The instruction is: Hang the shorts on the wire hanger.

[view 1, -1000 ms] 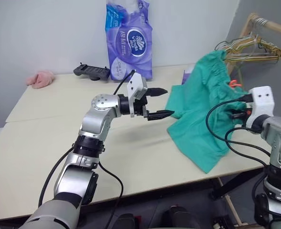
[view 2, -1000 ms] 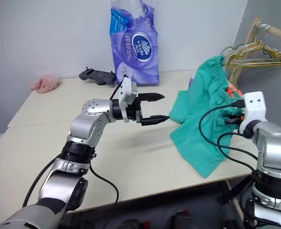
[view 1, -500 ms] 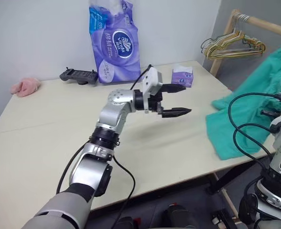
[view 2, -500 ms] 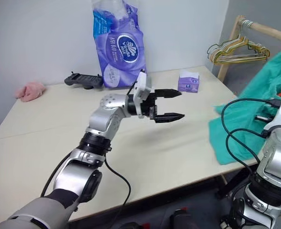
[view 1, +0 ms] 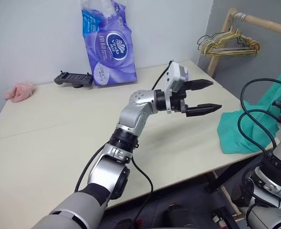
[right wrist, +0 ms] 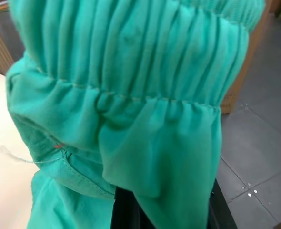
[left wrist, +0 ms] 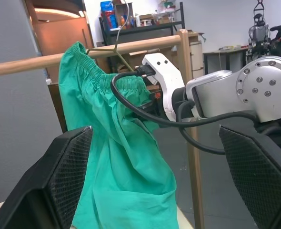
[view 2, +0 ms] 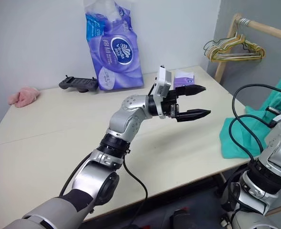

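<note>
Hanging from the right gripper (left wrist: 155,102) at the table's right edge, the teal-green soft fabric shorts (view 1: 240,131) are seen with their lower part draped over the corner of the pale beige table (view 1: 50,129). From the head views only that lower fabric and the right arm's cabling are given; the left wrist view adds what they cut off: the gathered elastic waistband lifted beside a horizontal wooden rail (left wrist: 31,63), with the right gripper's jaws pressed together on the fabric just under the waistband. A thin olive-grey wire hanger (left wrist: 113,50) appears at the waistband's upper edge in that view; whether the wire passes inside the shorts cannot be told. The right wrist view shows the waistband gathers close up, with a small orange mark on the fabric.

The left gripper (view 1: 203,97) is held level above the table's right part, its two black fingers wide apart and empty, pointed toward the shorts.

A tall purple plastic pack of paper rolls (view 1: 107,43) stands at the back wall; its label reads "Vinda" as far as can be made out.
</note>
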